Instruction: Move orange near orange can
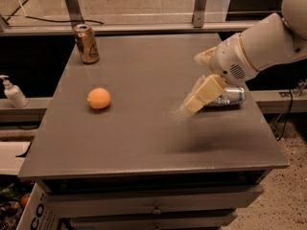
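Orange (99, 98): on the table's (144, 143) left half, well apart from the gripper.
Orange can (87, 43): upright at the far-left corner, well beyond the orange.
Gripper (191, 104): over the table's right side, angled down-left, partly covering 1 silver can (230, 96) lying on its side.
Gripper opening: wide.
Arm (259, 47): white, reaching in from the right.

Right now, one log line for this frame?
gripper: over table, right half, by silver can | orange: left-centre, ungrasped | orange can: upright, back-left | task: not done
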`<state>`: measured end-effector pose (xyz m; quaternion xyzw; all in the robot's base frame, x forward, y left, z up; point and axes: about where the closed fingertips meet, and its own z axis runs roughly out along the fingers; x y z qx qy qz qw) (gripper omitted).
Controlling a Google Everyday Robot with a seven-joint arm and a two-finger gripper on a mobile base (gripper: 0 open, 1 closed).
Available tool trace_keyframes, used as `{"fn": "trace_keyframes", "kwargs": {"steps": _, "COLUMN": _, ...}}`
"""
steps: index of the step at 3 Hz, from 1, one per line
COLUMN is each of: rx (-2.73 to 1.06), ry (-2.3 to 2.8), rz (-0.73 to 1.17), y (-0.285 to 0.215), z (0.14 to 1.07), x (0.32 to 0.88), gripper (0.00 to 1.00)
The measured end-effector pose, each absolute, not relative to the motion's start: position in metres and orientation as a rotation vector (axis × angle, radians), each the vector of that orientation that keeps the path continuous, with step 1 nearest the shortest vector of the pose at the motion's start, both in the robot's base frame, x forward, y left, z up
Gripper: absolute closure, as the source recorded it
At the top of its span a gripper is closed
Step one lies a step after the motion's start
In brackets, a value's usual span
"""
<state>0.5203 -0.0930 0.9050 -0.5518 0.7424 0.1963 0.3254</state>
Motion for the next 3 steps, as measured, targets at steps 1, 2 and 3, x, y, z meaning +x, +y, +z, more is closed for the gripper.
{"fn": "trace_keyframes", "kwargs": {"steps": 1, "rx": -1.449, "ry": 1.943, "rz": 0.520, "y": -0.093, "z": 0.905, "x": 0.521, "gripper": 0.00}}
{"fn": "trace_keyframes", "kwargs": {"steps": 2, "rx": -1.488, "ry": 1.890, "rz": 0.572, "y": -0.074, "z": 0.891, "x": 0.534, "gripper": 0.00}}
{"fn": "trace_keyframes", "kwargs": {"steps": 3, "rx": -1.536, "ry": 1.818, "rz": 0.661, "y": -0.041, "z": 0.873, "x": 0.546, "gripper": 0.00}}
